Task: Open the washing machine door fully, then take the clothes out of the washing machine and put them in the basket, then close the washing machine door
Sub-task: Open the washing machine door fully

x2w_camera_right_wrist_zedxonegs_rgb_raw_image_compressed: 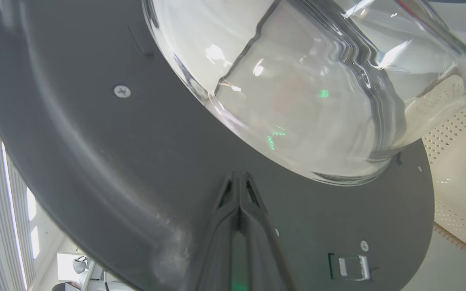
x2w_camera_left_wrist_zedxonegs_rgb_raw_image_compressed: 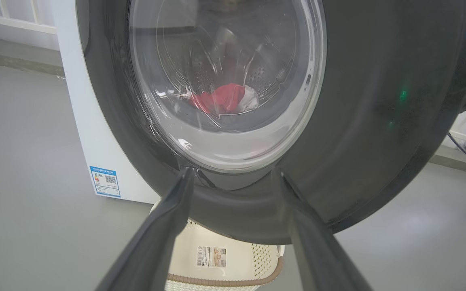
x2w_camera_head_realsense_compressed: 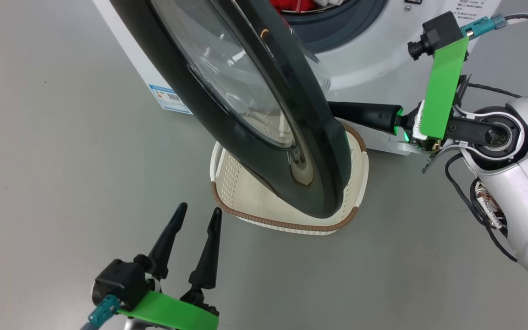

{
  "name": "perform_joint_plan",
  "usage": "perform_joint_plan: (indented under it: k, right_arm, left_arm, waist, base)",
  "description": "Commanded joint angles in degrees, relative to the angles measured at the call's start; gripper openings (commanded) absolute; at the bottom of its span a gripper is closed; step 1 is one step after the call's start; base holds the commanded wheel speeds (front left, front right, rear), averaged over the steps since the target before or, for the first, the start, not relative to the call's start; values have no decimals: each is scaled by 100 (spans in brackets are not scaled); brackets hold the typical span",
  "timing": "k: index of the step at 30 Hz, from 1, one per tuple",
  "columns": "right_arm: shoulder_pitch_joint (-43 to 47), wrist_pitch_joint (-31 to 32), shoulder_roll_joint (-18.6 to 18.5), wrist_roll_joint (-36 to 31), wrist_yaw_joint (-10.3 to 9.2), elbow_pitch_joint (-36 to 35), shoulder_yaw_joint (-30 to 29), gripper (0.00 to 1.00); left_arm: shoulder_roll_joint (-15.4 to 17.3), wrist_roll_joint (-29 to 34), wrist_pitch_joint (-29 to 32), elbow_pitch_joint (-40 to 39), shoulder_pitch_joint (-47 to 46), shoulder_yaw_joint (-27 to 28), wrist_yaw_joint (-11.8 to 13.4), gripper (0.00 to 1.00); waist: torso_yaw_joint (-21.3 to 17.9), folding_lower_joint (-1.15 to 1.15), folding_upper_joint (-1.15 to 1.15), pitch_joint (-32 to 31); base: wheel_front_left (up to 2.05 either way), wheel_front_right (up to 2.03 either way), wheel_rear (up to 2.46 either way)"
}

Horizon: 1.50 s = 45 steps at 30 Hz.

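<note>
The washing machine stands at the far side on the grey floor, its white front facing near, with a blue sticker low at its left corner. The washing machine door is partly open. It is seen nearly edge-on, and its plane runs from far left to near right. The glossy black outer face points left and near, and the clear glass bowl bulges right and far, back toward the drum. Its lower rim hangs over the basket.

The basket sits on the floor just in front of the machine, under the door, with a label on its bottom. The clothes, red with a white piece, lie in the drum and show through the glass.

The right claw has its 2 fingers pressed together on nothing. They point left at the door's dark grey inner frame just below the bowl; whether they touch it I cannot tell. The left claw is spread wide and empty, near and left of the basket, pointing at the outer face.
</note>
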Motion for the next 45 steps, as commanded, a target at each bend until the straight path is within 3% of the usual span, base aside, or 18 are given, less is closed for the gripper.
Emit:
perform_joint_plan:
  k: [1,4,5,8,10,11,12,36,45]
  right_arm:
    - [94,-7,113,-30,45,-177,-67,0]
    - [108,-104,113,-142,45,-165,-147,0]
    - [118,-151,111,-187,45,-154,-173,20]
    - [170,-246,89,-273,45,-121,-255,47]
    - [218,-286,65,-315,45,-96,-304,73]
    - [243,-329,45,-341,45,-79,-341,97]
    - [270,-362,25,-366,45,-62,-371,100]
    - [1895,-1336,-337,-813,45,-320,-629,100]
    - [2668,-2005,-457,-1104,45,-471,-559,100]
  left_arm:
    - [82,61,-69,-159,25,198,18,100]
    - [82,74,-69,-164,26,216,11,100]
    - [82,77,-69,-164,24,223,7,100]
    - [82,96,-69,-148,8,254,-8,100]
    - [82,113,-69,-131,-7,281,-22,100]
    - [82,122,-69,-120,-18,295,-30,100]
    - [82,129,-69,-111,-30,309,-39,100]
    - [82,371,-69,45,101,858,-181,100]
    - [82,418,-69,64,269,1045,-199,100]
  waist:
    - [1,0,0,-8]
    - [-4,0,0,-13]
    - [-8,0,0,-13]
    - [-27,0,0,-13]
    - [-48,0,0,-12]
    - [-59,0,0,-11]
    - [-71,0,0,-10]
    - [-637,0,0,-313]
    - [-816,0,0,-439]
  base:
    - [0,0,0]
    - [0,0,0]
    - [0,0,0]
    - [0,0,0]
    - [0,0,0]
    - [0,0,0]
    - [0,0,0]
    - [0,0,0]
    - [0,0,0]
